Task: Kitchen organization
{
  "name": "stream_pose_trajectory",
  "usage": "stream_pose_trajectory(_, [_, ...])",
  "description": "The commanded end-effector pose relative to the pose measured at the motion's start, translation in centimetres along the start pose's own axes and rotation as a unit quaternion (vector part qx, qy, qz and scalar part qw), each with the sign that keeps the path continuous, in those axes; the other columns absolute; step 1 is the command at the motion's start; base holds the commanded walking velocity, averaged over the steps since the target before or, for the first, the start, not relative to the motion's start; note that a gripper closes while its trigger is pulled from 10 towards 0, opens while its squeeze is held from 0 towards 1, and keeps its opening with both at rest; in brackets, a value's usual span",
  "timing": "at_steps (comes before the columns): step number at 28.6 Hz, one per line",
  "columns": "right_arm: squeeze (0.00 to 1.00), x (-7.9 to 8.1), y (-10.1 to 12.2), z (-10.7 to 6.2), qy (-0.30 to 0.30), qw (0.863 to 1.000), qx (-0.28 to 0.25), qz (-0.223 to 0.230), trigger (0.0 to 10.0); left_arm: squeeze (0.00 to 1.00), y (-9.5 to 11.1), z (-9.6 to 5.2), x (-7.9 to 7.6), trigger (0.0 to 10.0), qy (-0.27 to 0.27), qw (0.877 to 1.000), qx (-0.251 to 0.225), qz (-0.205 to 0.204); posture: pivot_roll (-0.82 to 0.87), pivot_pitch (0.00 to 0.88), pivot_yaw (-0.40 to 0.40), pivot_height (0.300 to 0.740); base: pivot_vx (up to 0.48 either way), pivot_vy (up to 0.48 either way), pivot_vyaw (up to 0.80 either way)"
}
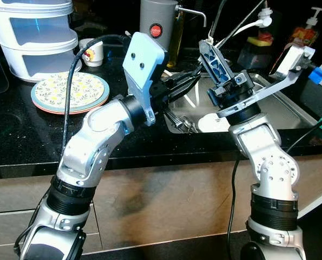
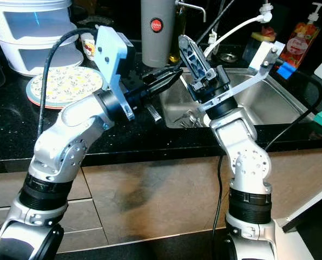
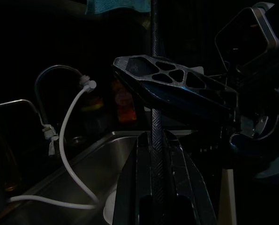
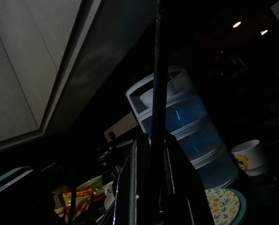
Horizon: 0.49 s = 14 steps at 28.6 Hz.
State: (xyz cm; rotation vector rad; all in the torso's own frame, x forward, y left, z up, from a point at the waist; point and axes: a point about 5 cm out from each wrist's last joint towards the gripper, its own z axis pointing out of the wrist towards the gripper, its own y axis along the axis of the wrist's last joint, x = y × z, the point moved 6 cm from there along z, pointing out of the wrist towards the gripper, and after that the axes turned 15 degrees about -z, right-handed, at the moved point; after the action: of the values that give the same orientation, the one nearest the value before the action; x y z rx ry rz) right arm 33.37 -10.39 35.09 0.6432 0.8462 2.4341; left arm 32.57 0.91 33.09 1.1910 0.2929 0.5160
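Both head eyes look down on the sink (image 1: 290,105); each dark wrist view looks closely along its jaws.

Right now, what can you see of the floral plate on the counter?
The plate is round, with a yellow-and-green floral pattern on a pale face and a teal rim. It lies flat on the black counter, seemingly stacked on a reddish-edged plate beneath. It sits before the white tiered container, near a small cup. Nothing lies on it.
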Motion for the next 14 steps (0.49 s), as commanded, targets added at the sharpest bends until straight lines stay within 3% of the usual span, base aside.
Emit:
stream_pose_trajectory(1, [0.00, 0.1, 1.1, -0.2, 0.004, 1.000, -0.017, -0.005, 0.0, 0.00, -0.3, 0.1, 0.6, 10.0, 0.017, 1.000, 0.007, 0.005, 0.05, 0.001, -0.083, 0.740, 0.000, 0.000, 0.00])
stream_pose_trajectory(2, [0.00, 0.1, 1.1, -0.2, 0.004, 1.000, -0.016, -0.005, 0.0, 1.00, -0.1, 0.2, 0.7, 10.0, 0.021, 1.000, 0.002, -0.001, 0.05, 0.001, -0.083, 0.740, 0.000, 0.000, 0.00])
stream_pose_trajectory(5, [0.00, -0.1, 0.9, -0.1, 0.000, 1.000, -0.011, -0.009, 0.0, 1.00, 0.2, 0.1, 0.9, 10.0, 0.027, 1.000, -0.004, -0.004, 0.05, 0.000, -0.083, 0.740, 0.000, 0.000, 0.00])
stream_pose_trajectory(6, [0.00, -0.3, 0.8, -0.1, -0.004, 1.000, -0.007, -0.012, 4.9, 1.00, 0.5, 0.1, 1.3, 10.0, 0.037, 0.999, -0.011, -0.011, 0.05, 0.000, -0.083, 0.740, 0.000, 0.000, 0.00])
stream_pose_trajectory(7, [0.00, -0.4, 0.6, -0.1, -0.007, 1.000, -0.004, -0.016, 8.5, 0.55, 0.7, 0.0, 1.6, 10.0, 0.042, 0.999, -0.016, -0.015, 0.05, 0.000, -0.081, 0.740, 0.000, 0.000, 0.00])
stream_pose_trajectory(8, [0.00, -0.8, 0.5, -0.1, -0.014, 1.000, 0.000, -0.025, 10.0, 0.00, 1.1, -0.2, 1.8, 10.0, 0.045, 0.999, -0.024, -0.020, 0.05, 0.000, -0.081, 0.740, 0.000, 0.000, 0.00])
stream_pose_trajectory(11, [0.00, -1.3, 0.3, -0.1, -0.027, 0.999, 0.003, -0.035, 10.0, 0.00, 1.6, -0.5, 1.9, 10.0, 0.043, 0.998, -0.034, -0.030, 0.05, 0.000, -0.081, 0.740, 0.000, 0.000, 0.00])
stream_pose_trajectory(13, [0.00, -4.3, -0.3, 0.0, -0.094, 0.993, 0.016, -0.073, 10.0, 0.00, 2.7, -1.3, 2.2, 10.0, 0.037, 0.996, -0.056, -0.055, 0.06, 0.000, -0.078, 0.740, 0.000, 0.000, 0.00])
stream_pose_trajectory(14, [0.00, -4.3, -0.3, 0.0, -0.094, 0.993, 0.016, -0.073, 10.0, 0.00, 2.7, -1.3, 2.2, 10.0, 0.037, 0.996, -0.056, -0.055, 0.06, 0.000, -0.078, 0.740, 0.000, 0.000, 0.00])
